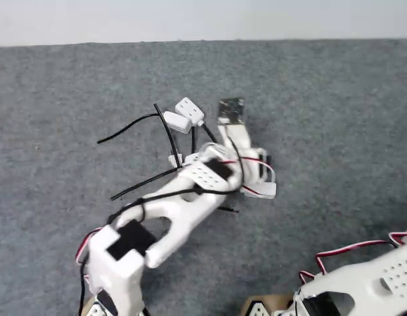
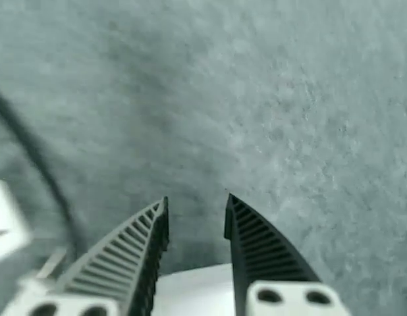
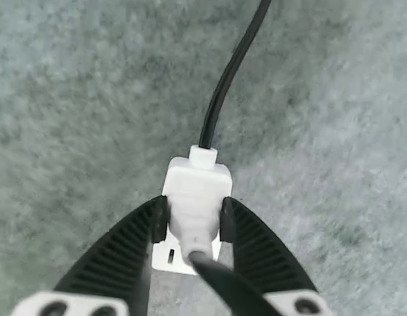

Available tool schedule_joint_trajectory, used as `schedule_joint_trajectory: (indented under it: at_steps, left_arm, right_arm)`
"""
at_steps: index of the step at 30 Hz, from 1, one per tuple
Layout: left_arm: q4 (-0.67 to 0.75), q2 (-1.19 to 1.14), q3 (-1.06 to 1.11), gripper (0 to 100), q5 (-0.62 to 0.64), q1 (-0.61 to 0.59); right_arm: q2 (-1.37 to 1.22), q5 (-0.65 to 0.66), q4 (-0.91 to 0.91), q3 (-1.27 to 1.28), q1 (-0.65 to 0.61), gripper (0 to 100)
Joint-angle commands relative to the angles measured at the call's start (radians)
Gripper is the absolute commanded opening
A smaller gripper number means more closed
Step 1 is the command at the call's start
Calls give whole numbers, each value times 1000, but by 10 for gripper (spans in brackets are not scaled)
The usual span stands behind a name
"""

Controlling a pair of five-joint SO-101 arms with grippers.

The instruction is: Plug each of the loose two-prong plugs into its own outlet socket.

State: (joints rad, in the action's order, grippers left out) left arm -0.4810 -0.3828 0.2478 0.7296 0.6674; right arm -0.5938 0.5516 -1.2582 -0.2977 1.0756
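Just above centre in the high view, a white outlet socket (image 1: 189, 110) lies on the grey carpet (image 1: 335, 118) with its holed face up. It touches a second white block (image 1: 176, 122) at its lower left. Black cords (image 1: 128, 128) run from that pair toward the left of the frame. A lower cord (image 1: 143, 184) passes under an arm (image 1: 184, 204) that stretches from the lower left corner to mid-frame, its wrist just beside the socket pair. A second arm (image 1: 378, 280) sits in the lower right corner.

Right gripper (image 3: 193, 207): clamped on a white plug (image 3: 195, 184), one finger on each side, just over the carpet. The plug cord (image 3: 226, 79) runs back between the fingers toward the camera. Probably the two-prong type, but the prongs are hidden. A flat white piece (image 3: 169, 255) with a small slot sits against the plug's near end.

Left gripper (image 2: 197, 199): jaws apart, carpet showing through the gap. Off to one side are a dark cable (image 2: 39, 164) and a blurred white body (image 2: 6, 224), both apart from the fingers.
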Motion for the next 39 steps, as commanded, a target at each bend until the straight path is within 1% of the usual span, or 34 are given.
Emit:
schedule_joint_trajectory:
  at_steps: [1,3,8,10,12,15,17,20,23,26,28,30,32,36,39]
  left_arm:
    - [28,-41,-102,130,94,58]
    - [20,-66,-108,130,146,66]
    - [-164,-49,-108,125,158,75]
    - [-224,-25,-107,83,155,107]
    - [-261,-12,-94,15,149,163]
    - [-264,3,-31,22,100,253]
    - [-265,6,-15,22,74,290]
    - [-270,6,-15,22,49,298]
    - [-308,20,-13,23,-17,301]
    - [-350,71,1,23,-87,302]
    - [-348,135,28,19,-87,290]
    - [-331,238,74,13,-60,279]
    - [-272,347,179,13,-51,295]
    - [-35,479,479,13,-51,410]
    - [112,470,599,13,-44,419]
  right_arm:
    - [-38,8,44,-5,-18,16]
    - [-38,8,44,-5,-19,16]
    - [-30,12,44,-5,-19,17]
    - [-30,12,44,-5,-19,17]
    - [-30,9,44,-5,-21,17]
    - [-30,8,44,-5,-21,18]
    - [-30,11,44,-5,-21,18]
    - [-31,12,44,-5,-19,18]
    - [-35,8,61,-5,-19,19]
    - [-35,8,67,-5,-19,19]
    - [-35,8,65,-5,-19,19]
    - [-35,8,65,-5,-21,19]
    - [-35,6,65,-5,-21,19]
    - [-30,6,65,-5,-21,19]
    - [-28,6,65,-6,-21,19]
